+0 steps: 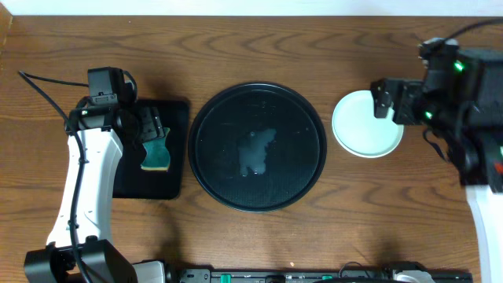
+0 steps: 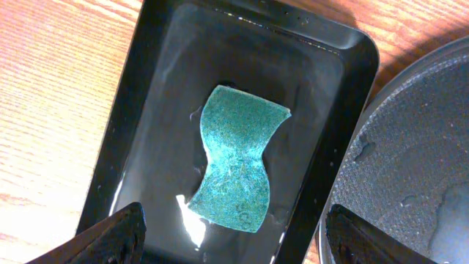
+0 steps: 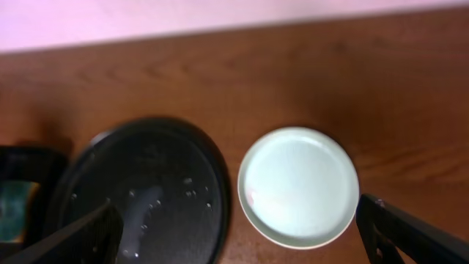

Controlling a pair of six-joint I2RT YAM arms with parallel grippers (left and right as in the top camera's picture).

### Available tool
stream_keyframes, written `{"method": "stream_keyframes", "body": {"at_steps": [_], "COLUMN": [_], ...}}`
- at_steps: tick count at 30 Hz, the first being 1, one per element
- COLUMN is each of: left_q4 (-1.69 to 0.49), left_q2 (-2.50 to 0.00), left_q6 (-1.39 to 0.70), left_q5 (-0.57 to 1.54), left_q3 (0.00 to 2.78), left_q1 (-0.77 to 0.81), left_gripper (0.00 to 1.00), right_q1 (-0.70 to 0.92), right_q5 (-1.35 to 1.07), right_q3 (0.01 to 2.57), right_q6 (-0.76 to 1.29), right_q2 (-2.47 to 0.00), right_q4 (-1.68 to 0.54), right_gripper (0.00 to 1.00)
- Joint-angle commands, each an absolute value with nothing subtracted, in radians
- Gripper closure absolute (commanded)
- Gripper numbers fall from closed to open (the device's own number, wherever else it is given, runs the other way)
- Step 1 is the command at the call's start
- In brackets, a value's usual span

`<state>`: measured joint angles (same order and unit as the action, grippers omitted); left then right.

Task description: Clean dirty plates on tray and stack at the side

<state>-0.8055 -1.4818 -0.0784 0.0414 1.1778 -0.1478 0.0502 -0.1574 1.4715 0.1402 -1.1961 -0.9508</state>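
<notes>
The large round black tray (image 1: 211, 110) sits mid-table with a water puddle (image 1: 257, 151) on it and no plate on it; it also shows in the left wrist view (image 2: 410, 125) and the right wrist view (image 3: 179, 158). A pale mint plate (image 1: 363, 130) lies on the wood to the tray's right (image 3: 298, 183); I cannot tell whether other plates lie under it, and no yellow plate shows. My right gripper (image 1: 383, 98) is open and empty above that plate (image 3: 238, 213). My left gripper (image 1: 153, 130) is open and empty above a teal sponge (image 2: 236, 167).
The sponge (image 1: 156, 153) lies in a small wet black rectangular tray (image 1: 177, 110) left of the round tray, also in the left wrist view (image 2: 146, 88). The table's far edge meets a pale wall (image 3: 220, 18). Cables run at both sides.
</notes>
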Motion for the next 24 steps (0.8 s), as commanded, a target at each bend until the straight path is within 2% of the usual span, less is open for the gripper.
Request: {"method": "stream_keyframes", "body": {"at_steps": [1, 9, 19, 24], "left_q4": [-0.81, -0.81, -0.81, -0.81], "left_q2": [-1.489, -1.489, -1.489, -1.489], "left_q6": [-0.088, -0.088, -0.088, -0.088], "left_q5": [0.026, 0.026, 0.027, 0.026], "left_q3": [1.189, 1.189, 1.189, 1.189], "left_q1": [-0.149, -0.149, -0.149, -0.149], "left_gripper": [0.21, 0.21, 0.2, 0.2], "right_q1": [0.052, 0.052, 0.052, 0.049], "right_q5": [-0.154, -0.154, -0.077, -0.052], "right_q3": [1.486, 1.486, 1.484, 1.427], "right_q6": [0.126, 0.126, 0.088, 0.088], "right_q2": [-1.114, -0.966, -0.934, -0.923], "right_q4": [-0.959, -1.013, -1.135, -1.063], "right_gripper": [0.01, 0.01, 0.01, 0.01]}}
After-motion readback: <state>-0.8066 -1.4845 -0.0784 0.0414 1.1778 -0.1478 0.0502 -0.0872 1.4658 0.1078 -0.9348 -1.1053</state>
